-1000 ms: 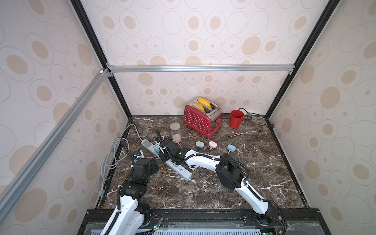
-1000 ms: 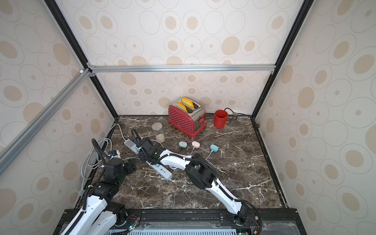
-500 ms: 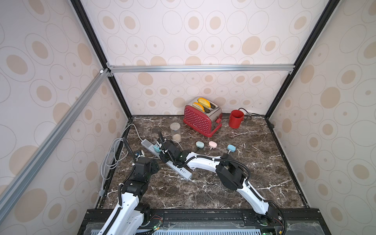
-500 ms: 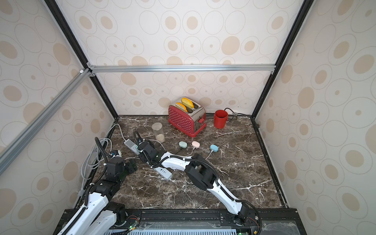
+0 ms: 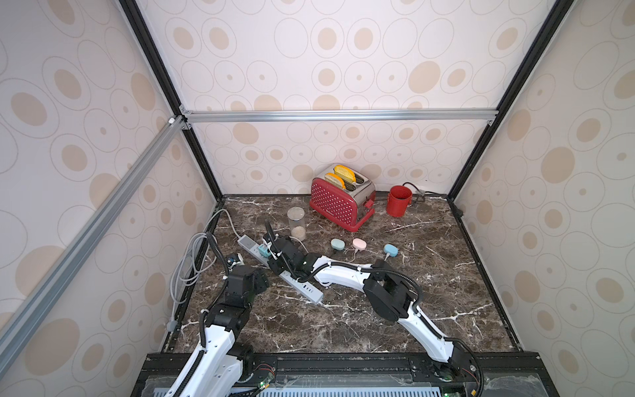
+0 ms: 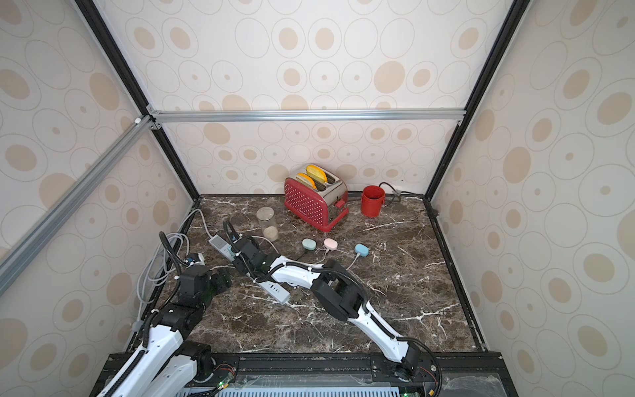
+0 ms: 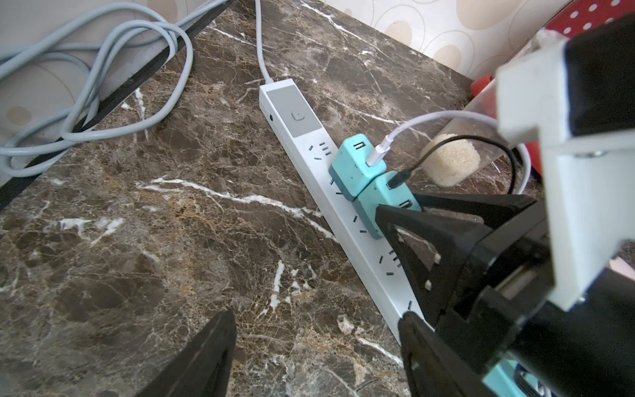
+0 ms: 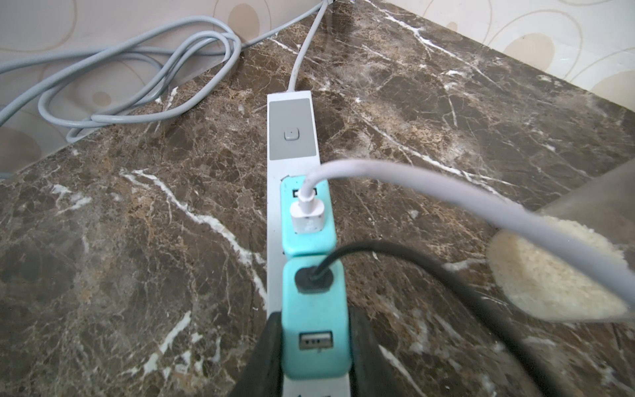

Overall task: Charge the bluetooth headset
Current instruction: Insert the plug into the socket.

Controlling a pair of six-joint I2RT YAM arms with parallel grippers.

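Three small headset cases lie mid-table in both top views: green [image 5: 337, 244], pink [image 5: 359, 243] and blue [image 5: 390, 249], each with a thin cable at it. A white power strip [image 5: 299, 285] lies diagonally at the left. Three teal USB chargers stand on it. My right gripper [image 8: 314, 319] is shut on the middle charger [image 8: 314, 295], which carries a black cable [image 8: 378, 251]. The farthest charger [image 8: 307, 237] carries a white cable [image 8: 412, 185]. My left gripper [image 7: 318, 316] hangs open over bare marble beside the strip, holding nothing.
A red toaster [image 5: 340, 202] and a red cup [image 5: 398, 201] stand at the back wall. A glass jar of grains [image 5: 296, 223] stands just behind the chargers. A coil of grey mains cable [image 5: 187, 264] lies along the left table edge.
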